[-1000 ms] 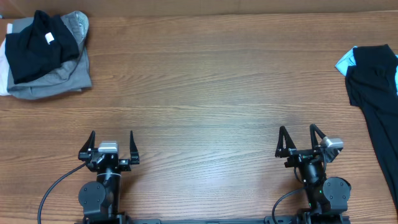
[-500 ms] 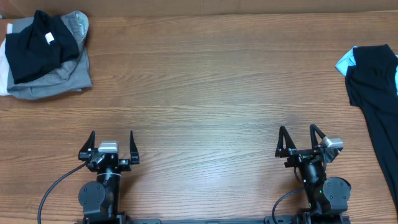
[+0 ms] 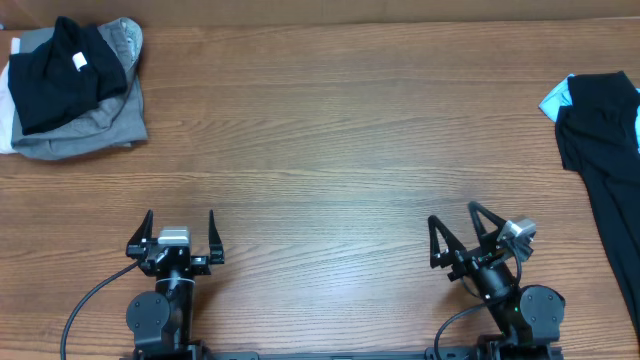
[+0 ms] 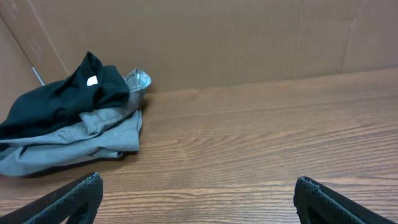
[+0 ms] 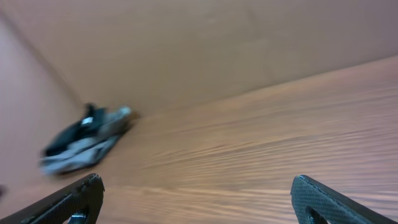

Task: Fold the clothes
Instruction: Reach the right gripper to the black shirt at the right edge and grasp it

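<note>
**rigwatcher:** Far ahead of your left gripper (image 3: pixel 180 214), what's that heap?

**me:** Crumpled black cloth top (image 3: pixel 55 65) on a grey fabric garment (image 3: pixel 95 130), off to its left. A long black garment (image 3: pixel 605 160) lies out right of my right gripper (image 3: pixel 453 214), on the brown wooden table (image 3: pixel 330 150). Both grippers' fingers are spread wide, holding nothing.

A robot test bench, it seems: a wood-grain table (image 3: pixel 320 150) with a plain cardboard wall (image 4: pixel 217 37) behind it.
</note>
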{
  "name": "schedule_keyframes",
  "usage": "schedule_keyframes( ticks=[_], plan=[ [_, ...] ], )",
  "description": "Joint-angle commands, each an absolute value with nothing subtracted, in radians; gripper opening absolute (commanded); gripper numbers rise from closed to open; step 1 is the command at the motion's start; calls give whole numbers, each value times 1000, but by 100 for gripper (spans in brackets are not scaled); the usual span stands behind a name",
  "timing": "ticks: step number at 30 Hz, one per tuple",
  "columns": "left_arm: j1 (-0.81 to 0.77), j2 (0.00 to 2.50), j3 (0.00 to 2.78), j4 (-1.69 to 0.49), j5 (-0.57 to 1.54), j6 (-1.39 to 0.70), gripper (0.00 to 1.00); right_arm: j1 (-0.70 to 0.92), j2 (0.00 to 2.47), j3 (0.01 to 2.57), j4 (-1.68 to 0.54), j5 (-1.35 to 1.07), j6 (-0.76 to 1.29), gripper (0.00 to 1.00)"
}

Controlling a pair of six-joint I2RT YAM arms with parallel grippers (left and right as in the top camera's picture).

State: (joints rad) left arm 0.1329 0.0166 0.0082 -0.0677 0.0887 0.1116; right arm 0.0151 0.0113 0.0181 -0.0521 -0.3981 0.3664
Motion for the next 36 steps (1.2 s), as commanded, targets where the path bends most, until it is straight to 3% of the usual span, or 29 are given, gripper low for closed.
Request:
schedule_keyframes(
  ticks=[1, 8, 16, 26, 31, 36],
  plan=[
    [139, 4, 5, -71, 77, 105, 100, 22, 3, 8, 9, -518, 447, 100],
    [139, 4, 5, -71, 77, 105, 100, 21, 3, 13, 266, -447, 441, 100],
    [139, 4, 5, -71, 77, 105, 100, 21, 126, 170, 243, -313, 289, 100],
    [139, 4, 5, -71, 77, 105, 100, -47, 801, 773, -210, 207, -17, 100],
    [139, 4, 5, -71, 77, 105, 100, -245, 1247, 1141, -492, 207, -60, 100],
    [139, 4, 5, -71, 77, 105, 100, -329, 1557, 1433, -770, 136, -52, 100]
  ],
)
